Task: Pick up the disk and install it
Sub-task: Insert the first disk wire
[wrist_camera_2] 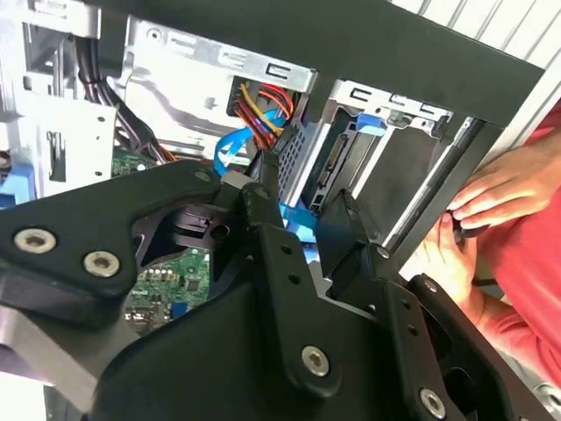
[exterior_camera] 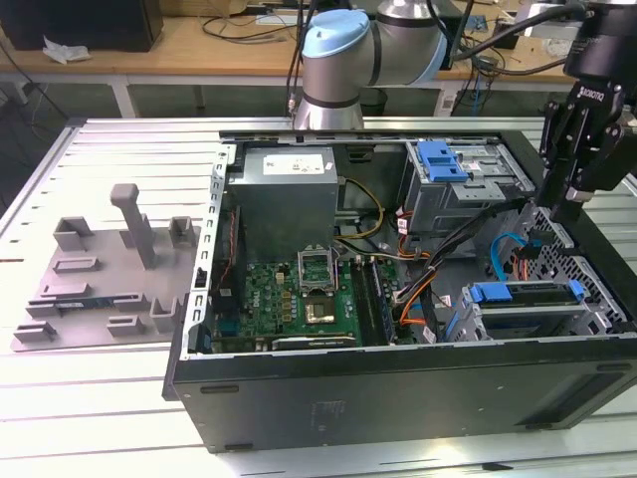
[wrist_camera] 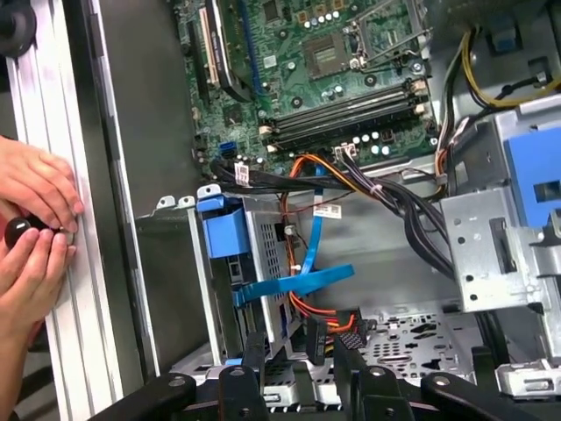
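While you watch the exterior view, you can see the black open-sided computer case [exterior_camera: 398, 398] lying on the ribbed aluminium table [exterior_camera: 100, 418]. On the exterior view's left, the case holds a green motherboard [exterior_camera: 289, 299], with a grey box-shaped power supply [exterior_camera: 287, 194] farther back. On the exterior view's right it holds two metal drive cages. The far cage [exterior_camera: 468, 204] carries a blue plastic tray [exterior_camera: 443, 159] on top. The near cage [exterior_camera: 528, 321] holds the disk [exterior_camera: 498, 292], a flat drive in a blue plastic bracket, slotted in with its blue handle end towards the motherboard. A flat blue data cable [exterior_camera: 493, 254] and a bundle of orange and black wires [exterior_camera: 418, 294] run just beside that cage.

Your black two-fingered gripper [exterior_camera: 569, 199] hangs over the case's right end, above the near cage and not touching the disk. In the first wrist view its fingers [wrist_camera: 255, 355] stand apart, released, with nothing between them.

A person's hands [wrist_camera: 39, 189] rest on the table rail just outside the case wall, closed around a small black round object [wrist_camera: 17, 231]. On the table to the exterior view's left of the case lies a grey moulded fixture plate [exterior_camera: 100, 279] with posts and pockets.
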`<state>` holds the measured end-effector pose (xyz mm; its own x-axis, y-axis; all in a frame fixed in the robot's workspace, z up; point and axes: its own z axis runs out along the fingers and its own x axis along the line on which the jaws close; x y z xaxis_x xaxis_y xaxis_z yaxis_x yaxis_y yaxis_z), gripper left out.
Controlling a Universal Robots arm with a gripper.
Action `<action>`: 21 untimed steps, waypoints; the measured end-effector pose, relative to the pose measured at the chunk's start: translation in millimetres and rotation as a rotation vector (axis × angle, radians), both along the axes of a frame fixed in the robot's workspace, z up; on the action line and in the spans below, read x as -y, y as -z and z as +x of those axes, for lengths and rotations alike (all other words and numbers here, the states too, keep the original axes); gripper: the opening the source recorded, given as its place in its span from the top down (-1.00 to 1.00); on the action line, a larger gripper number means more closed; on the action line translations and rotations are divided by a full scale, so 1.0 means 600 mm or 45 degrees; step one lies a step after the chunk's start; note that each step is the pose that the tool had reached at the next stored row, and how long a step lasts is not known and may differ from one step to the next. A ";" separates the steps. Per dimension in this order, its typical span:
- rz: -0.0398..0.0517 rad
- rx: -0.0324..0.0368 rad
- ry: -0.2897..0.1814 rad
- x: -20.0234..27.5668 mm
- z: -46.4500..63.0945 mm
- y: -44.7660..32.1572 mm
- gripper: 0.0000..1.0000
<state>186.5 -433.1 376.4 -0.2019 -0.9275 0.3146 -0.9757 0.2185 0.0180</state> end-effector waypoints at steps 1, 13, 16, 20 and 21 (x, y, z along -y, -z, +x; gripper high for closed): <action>-0.003 -0.0001 0.008 -0.0001 0.002 0.001 0.11; -0.101 -0.0020 0.040 -0.0149 0.003 0.022 0.11; -0.105 -0.0022 0.047 -0.0210 0.004 0.028 0.11; -0.117 -0.0026 0.059 -0.0292 0.005 0.035 0.41; -0.119 -0.0027 0.061 -0.0295 0.005 0.036 0.41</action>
